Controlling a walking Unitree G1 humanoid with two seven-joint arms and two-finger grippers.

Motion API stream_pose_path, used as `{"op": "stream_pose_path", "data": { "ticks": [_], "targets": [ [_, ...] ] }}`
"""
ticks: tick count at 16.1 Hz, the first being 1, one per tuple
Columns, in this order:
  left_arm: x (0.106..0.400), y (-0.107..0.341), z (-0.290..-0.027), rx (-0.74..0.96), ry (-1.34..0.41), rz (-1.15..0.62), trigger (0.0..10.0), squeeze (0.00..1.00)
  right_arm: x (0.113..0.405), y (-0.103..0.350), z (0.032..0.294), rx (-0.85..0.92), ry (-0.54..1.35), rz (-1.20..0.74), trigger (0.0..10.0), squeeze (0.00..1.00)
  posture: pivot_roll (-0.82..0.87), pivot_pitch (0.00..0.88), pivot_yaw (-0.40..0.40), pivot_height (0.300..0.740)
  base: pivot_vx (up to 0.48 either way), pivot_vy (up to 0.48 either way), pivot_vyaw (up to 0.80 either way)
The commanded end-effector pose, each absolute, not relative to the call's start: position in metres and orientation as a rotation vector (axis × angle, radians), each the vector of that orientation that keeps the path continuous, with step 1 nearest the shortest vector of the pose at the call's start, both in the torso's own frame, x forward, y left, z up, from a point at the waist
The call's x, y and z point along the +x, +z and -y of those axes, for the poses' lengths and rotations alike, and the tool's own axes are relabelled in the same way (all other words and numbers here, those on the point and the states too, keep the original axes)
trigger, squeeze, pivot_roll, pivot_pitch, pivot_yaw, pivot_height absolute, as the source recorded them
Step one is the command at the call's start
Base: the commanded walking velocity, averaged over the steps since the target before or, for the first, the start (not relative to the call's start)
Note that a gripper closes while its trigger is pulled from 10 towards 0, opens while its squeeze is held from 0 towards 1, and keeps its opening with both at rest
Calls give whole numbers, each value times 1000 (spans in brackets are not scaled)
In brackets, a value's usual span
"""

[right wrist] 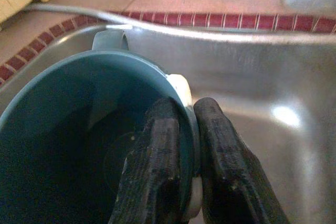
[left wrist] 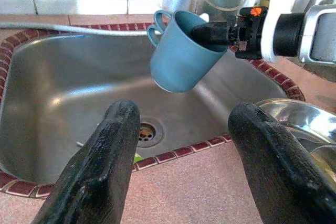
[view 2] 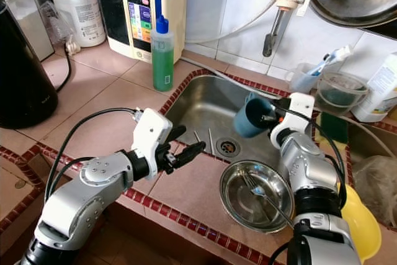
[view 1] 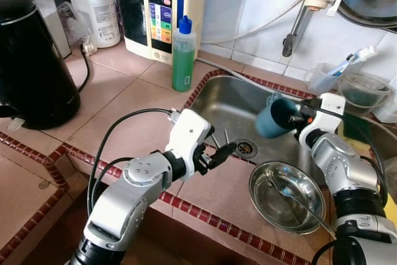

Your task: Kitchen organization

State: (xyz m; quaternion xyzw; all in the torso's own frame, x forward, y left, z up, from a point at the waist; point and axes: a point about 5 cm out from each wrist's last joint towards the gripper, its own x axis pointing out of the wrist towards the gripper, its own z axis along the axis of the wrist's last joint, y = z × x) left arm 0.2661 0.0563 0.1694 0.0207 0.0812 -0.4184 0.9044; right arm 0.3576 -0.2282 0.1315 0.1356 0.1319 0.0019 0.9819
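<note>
The left arm (view 1: 124,197) rises from the lower left of the head view, bent at the elbow, its white wrist angled toward the frame's centre. The left gripper (view 1: 218,151) sits just below centre, fingers (left wrist: 100,171) spread wide apart — nothing between them. The right arm (view 1: 350,184) climbs the right edge of the frame, forearm near upright, wrist turned inward. The right gripper (right wrist: 181,150) sits right of centre, its fingers pressed close — one inside the rim of a cup (view 1: 273,118), one outside, pinching its wall.

Blue mug (view 1: 273,118) tilted above the sink (view 1: 226,100), rim pinched.
</note>
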Motion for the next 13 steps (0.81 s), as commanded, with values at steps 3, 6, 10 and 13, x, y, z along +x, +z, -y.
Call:
{"op": "stream_pose_path", "data": {
  "ticks": [3,6,10,13],
  "targets": [
    [264,174,-52,50,-869,-157,10000,0,359,132,232,349,-10,-300,10000,0,-39,66,-85,740,0,0,0],
    [264,174,-52,49,-868,-158,10000,0,359,127,234,392,-25,-332,10000,227,-38,63,-86,740,0,0,0],
    [265,174,-52,52,-864,-159,10000,0,357,120,235,387,-35,-378,10000,1000,-37,60,-89,740,0,0,0],
    [265,175,-52,49,-864,-156,10000,0,357,120,234,382,-25,-375,10000,1000,-36,61,-90,740,0,0,0]
  ]
}}
